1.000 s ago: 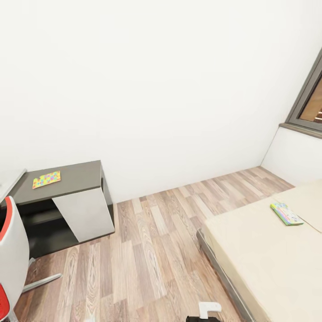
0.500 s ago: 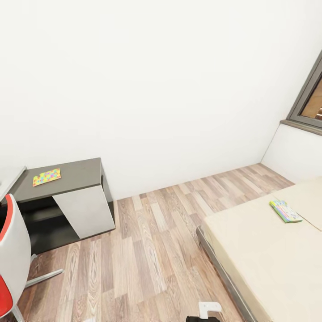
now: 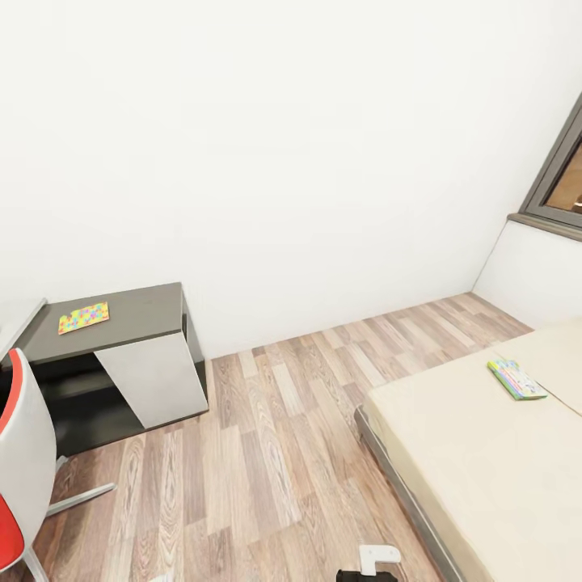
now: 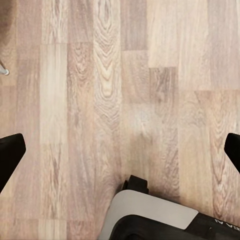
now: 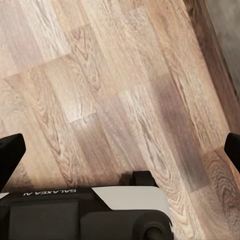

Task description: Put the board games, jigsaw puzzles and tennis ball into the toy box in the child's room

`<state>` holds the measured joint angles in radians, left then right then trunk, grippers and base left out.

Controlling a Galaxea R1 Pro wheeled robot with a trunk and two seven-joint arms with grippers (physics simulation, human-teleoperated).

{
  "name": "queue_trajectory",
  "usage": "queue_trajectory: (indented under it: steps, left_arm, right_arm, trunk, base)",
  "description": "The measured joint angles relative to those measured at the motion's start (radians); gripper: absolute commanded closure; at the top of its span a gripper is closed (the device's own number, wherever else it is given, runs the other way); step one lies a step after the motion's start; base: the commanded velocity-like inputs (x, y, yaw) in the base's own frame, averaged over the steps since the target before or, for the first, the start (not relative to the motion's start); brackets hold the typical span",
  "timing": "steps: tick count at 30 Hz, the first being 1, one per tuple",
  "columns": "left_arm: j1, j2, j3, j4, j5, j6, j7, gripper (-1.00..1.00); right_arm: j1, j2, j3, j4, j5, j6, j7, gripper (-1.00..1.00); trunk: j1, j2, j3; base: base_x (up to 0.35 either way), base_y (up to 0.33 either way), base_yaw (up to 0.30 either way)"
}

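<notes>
One jigsaw puzzle, a thin multicoloured sheet, lies on the low dark grey section of the table at the left of the head view. On the beige bed at the right rests one board game, a flat box with a white-green cover. My left gripper is open over bare wood floor, its black fingertips far apart. The right gripper is open too, above floorboards near the bed frame. The toy box and the tennis ball are out of view.
A white and red chair stands at the left edge in front of the desk. Wood floor stretches between desk and bed to the white wall. A window sits at the upper right.
The whole head picture has shifted slightly, with desk and bed a little higher in the frame, so the camera moved. The puzzle and the game lie where they were.
</notes>
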<state>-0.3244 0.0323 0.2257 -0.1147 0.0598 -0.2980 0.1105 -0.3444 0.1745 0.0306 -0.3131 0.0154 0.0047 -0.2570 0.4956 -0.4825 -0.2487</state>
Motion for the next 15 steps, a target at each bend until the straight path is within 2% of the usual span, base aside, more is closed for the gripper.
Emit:
queue_trajectory:
  steps: [2,15]
  left_arm:
    - [0.000,0.000,0.000,0.000,0.000,0.001,0.000,-1.00]
    - [0.000,0.000,0.000,0.000,0.000,0.006,0.002,-1.00]
  right_arm:
    - [0.000,0.000,0.000,0.000,0.000,0.000,0.000,-1.00]
    - [0.000,0.000,0.000,0.000,0.000,-0.003,0.000,-1.00]
  trunk:
    - [0.000,0.000,0.000]
    - [-0.046,0.084,0.038]
  base:
    - [0.000,0.000,0.000]
    - [0.000,0.000,0.000]
